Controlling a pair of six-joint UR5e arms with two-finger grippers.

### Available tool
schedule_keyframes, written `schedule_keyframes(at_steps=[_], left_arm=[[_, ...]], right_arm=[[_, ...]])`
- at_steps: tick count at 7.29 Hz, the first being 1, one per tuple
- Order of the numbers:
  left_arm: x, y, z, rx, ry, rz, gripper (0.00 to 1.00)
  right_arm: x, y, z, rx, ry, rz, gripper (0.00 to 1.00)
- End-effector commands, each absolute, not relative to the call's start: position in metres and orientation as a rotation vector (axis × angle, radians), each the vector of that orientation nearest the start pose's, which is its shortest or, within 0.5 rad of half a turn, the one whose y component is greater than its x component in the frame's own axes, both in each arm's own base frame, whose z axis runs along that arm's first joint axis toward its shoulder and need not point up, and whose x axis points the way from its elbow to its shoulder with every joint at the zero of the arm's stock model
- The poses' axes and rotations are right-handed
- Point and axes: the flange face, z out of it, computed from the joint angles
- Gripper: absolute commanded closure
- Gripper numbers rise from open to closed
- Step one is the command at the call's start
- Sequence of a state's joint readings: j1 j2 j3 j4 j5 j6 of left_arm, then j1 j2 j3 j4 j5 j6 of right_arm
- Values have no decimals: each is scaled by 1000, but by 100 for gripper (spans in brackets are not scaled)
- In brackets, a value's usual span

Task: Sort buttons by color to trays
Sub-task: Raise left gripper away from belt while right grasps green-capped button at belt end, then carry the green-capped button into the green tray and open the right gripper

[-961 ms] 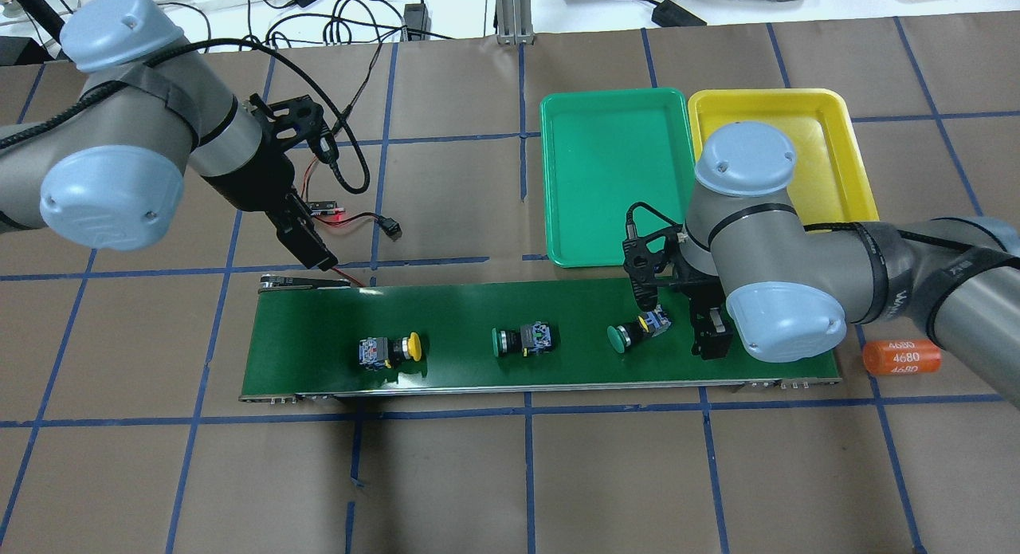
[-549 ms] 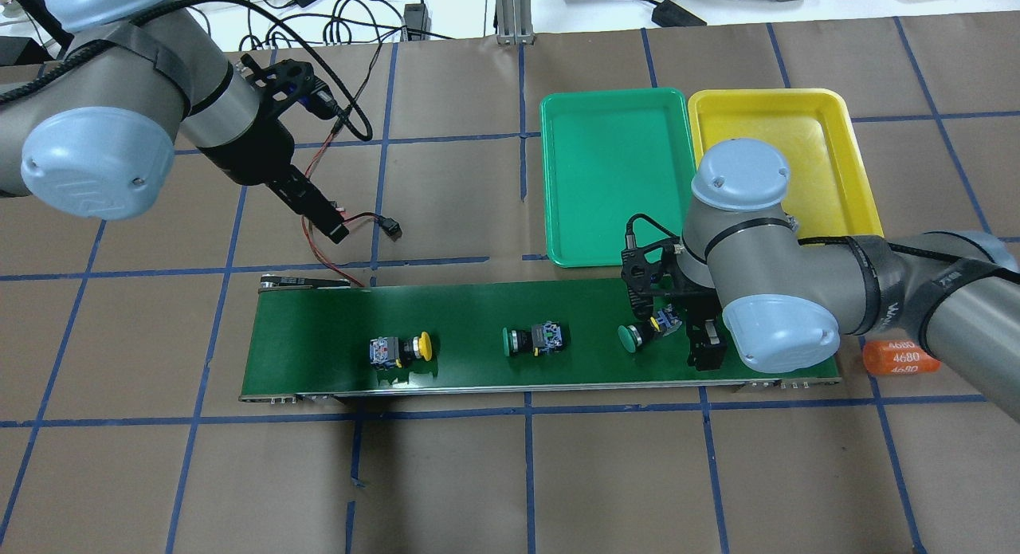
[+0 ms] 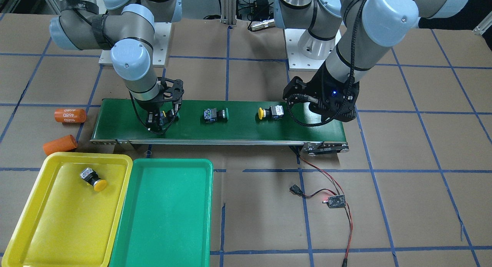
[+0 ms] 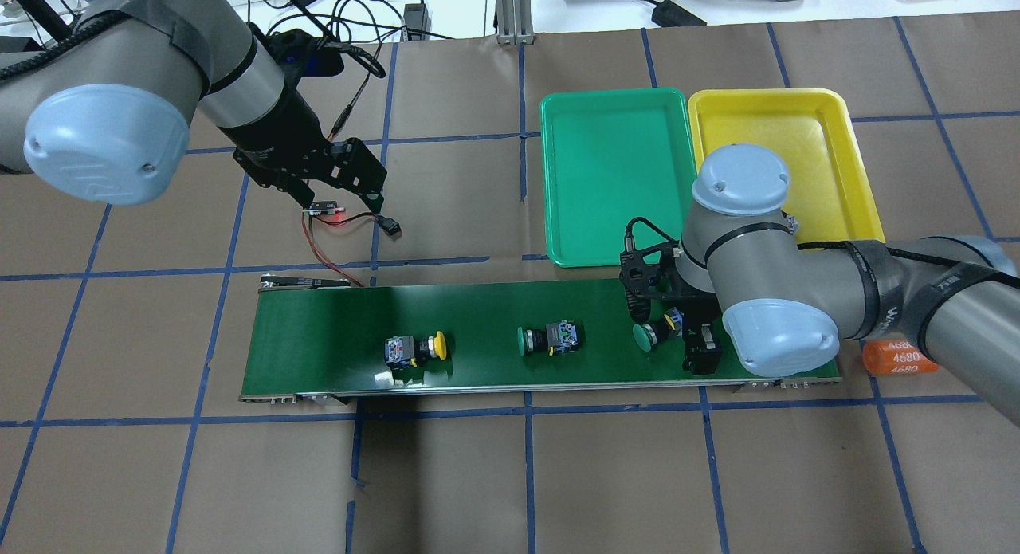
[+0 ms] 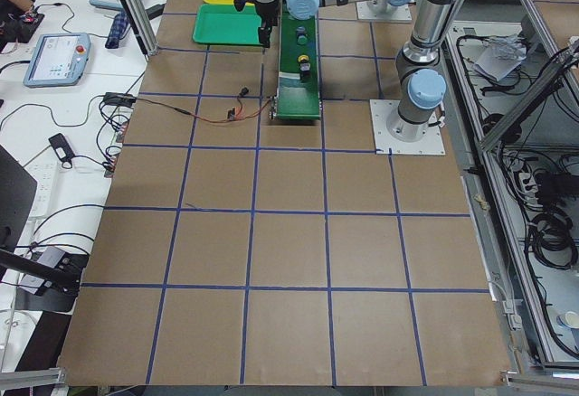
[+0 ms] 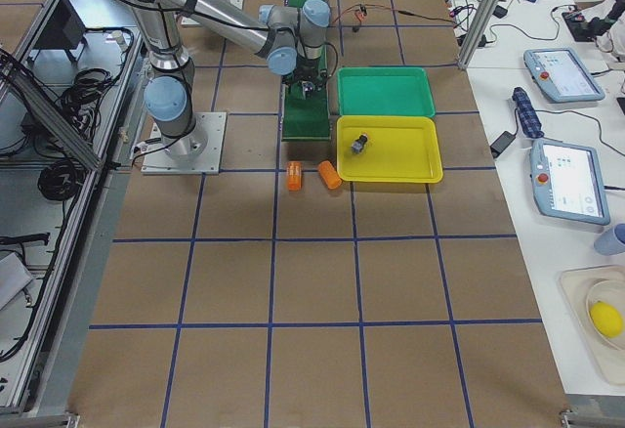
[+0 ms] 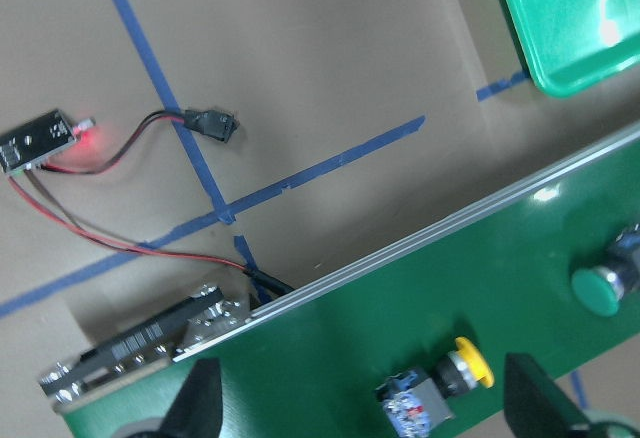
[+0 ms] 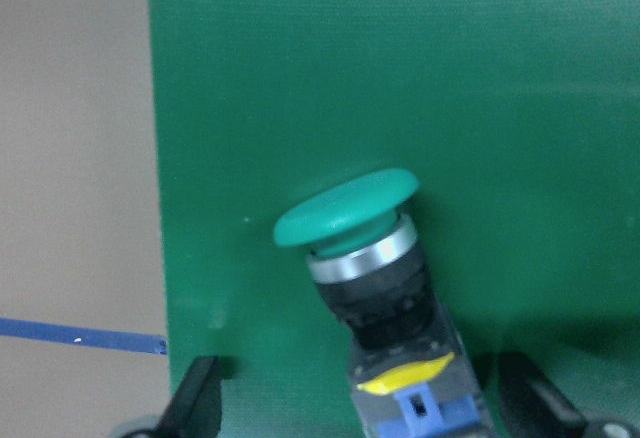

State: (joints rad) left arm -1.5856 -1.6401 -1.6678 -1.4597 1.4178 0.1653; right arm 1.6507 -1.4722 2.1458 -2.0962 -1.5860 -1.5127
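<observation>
Three buttons lie on the belt: a yellow one (image 4: 414, 349), a green one (image 4: 546, 339) and a second green one (image 4: 652, 334). My right gripper (image 4: 677, 340) is open and low over the belt. Its fingers (image 8: 200, 403) stand on either side of that second green button (image 8: 350, 213) without touching it. Another yellow button (image 3: 92, 178) lies in the yellow tray (image 3: 57, 221), next to the green tray (image 3: 165, 213). My left gripper (image 4: 339, 189) is open and empty above the table behind the belt's left end.
The dark-green conveyor belt (image 4: 319, 347) runs across the table in front of the trays. Two orange cylinders (image 3: 70, 115) (image 3: 59, 143) lie off its right end. A small circuit board with a red light (image 4: 327, 210) and wires lies under my left gripper.
The buttons have moved right along the belt. My left gripper has pulled back from the belt's left end and turned. My right gripper now straddles the green button.
</observation>
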Motion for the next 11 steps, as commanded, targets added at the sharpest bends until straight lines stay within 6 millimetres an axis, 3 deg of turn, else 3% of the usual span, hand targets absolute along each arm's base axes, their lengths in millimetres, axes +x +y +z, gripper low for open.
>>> schedule_keyframes(at_steps=[1, 2, 3, 4, 6, 7, 8, 9, 10, 11], left_arm=[[-172, -488, 432, 31, 3247, 135, 0], [-172, -481, 442, -122, 3249, 120, 0], [-172, -478, 449, -122, 3249, 99, 0], [-171, -474, 458, -61, 3254, 71, 0], [-165, -466, 474, 50, 3241, 87, 0], [-161, -465, 473, 49, 3217, 124, 0], [-160, -464, 475, 52, 3216, 117, 0], [-160, -463, 475, 52, 3216, 116, 0], [-161, -464, 474, 52, 3217, 121, 0], [-161, -464, 474, 52, 3217, 112, 0]], right_arm=[[165, -421, 228, -2187, 2125, 186, 22], [165, -421, 229, -2189, 2124, 188, 74], [164, -423, 233, -2207, 2132, 192, 90], [160, -430, 243, -2215, 2146, 182, 100], [165, -475, 288, -2257, 2184, 76, 100], [169, -510, 296, -2247, 2201, 48, 100], [173, -560, 294, -2246, 2208, 22, 100], [175, -596, 288, -2243, 2208, 8, 93], [174, -599, 274, -2223, 2209, 36, 18], [166, -601, 276, -2182, 2253, 38, 0]])
